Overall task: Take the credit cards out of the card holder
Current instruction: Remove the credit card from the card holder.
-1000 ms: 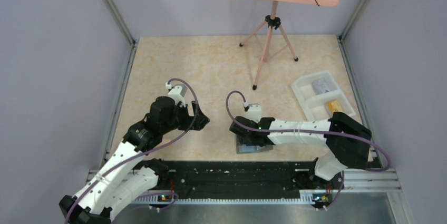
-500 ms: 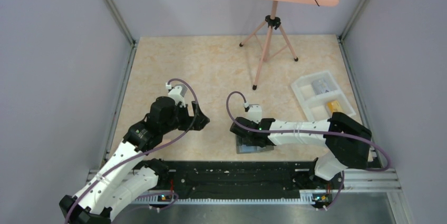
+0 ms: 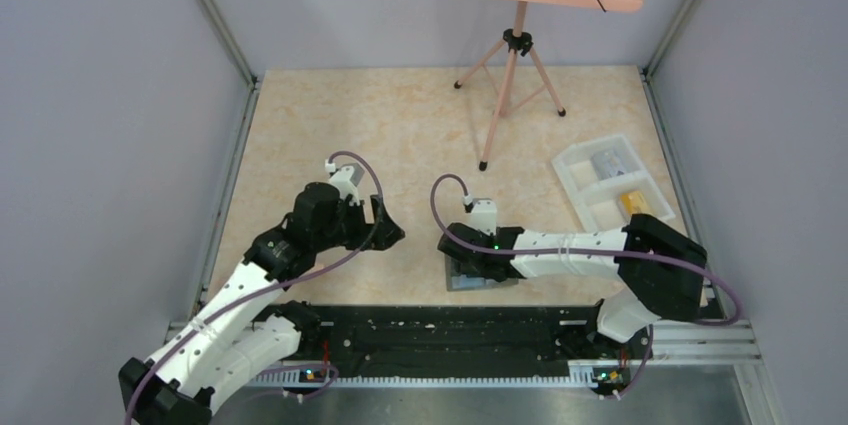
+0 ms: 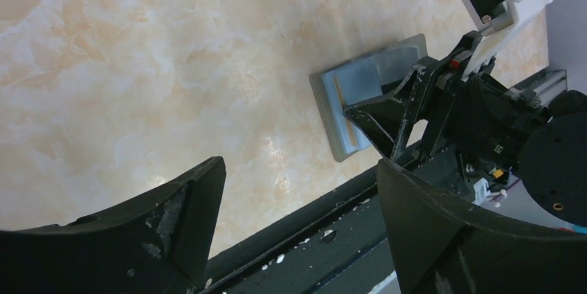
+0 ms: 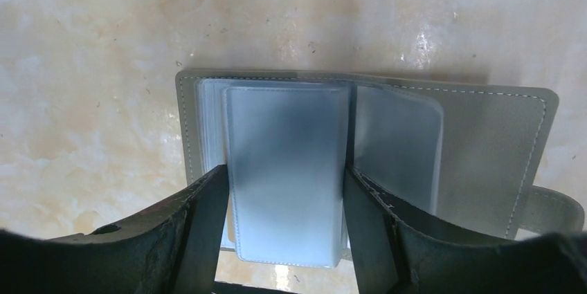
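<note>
The dark grey card holder [image 3: 468, 280] lies open near the table's front edge, with its pale blue-grey pockets [image 5: 287, 162] showing. My right gripper [image 3: 478, 265] is down on it, and its fingers [image 5: 208, 204] close on both side edges of the top pocket leaf. The holder also shows in the left wrist view [image 4: 339, 93], with a thin orange card edge [image 4: 344, 111] inside. My left gripper [image 3: 388, 230] is open and empty, a short way left of the holder. A yellow card [image 3: 633, 202] and a grey card [image 3: 610, 162] lie in the white tray.
The white compartmented tray [image 3: 580, 180] stands at the right. A pink tripod stand [image 3: 505, 85] stands at the back middle. The black rail [image 3: 450, 330] runs along the front edge, just in front of the holder. Grey walls close in both sides.
My left arm has shifted a little right and forward, toward the holder. My right gripper has stayed on the holder, with barely any movement.
</note>
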Tool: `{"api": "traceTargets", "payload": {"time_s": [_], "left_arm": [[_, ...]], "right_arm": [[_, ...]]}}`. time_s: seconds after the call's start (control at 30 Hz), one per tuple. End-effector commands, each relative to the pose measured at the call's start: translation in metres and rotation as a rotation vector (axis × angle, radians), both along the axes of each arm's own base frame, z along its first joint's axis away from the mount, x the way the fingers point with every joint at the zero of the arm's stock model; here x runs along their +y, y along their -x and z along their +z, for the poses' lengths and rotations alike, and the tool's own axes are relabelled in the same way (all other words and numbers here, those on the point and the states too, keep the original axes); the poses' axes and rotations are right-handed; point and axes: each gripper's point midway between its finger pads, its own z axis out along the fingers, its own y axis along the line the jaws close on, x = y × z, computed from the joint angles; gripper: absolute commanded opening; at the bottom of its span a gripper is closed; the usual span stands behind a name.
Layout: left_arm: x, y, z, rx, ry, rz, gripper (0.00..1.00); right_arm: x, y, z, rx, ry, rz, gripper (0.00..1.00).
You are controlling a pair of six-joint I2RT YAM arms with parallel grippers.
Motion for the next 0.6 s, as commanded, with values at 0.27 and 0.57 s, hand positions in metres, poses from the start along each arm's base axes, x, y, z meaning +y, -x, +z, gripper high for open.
{"api": "traceTargets", "payload": {"time_s": [0.27, 0.57], "left_arm": [[-0.030, -0.001, -0.015, 0.068, 0.115, -0.072, 0.82], [-0.060, 0.008, -0.034, 0.166, 0.184, -0.167, 0.73]], "right_arm": [[-0.002, 0.003, 0.007, -0.041, -0.163, 0.005, 0.42], [-0.016, 0.000, 0.024, -0.100, -0.256, -0.021, 0.44]]}}
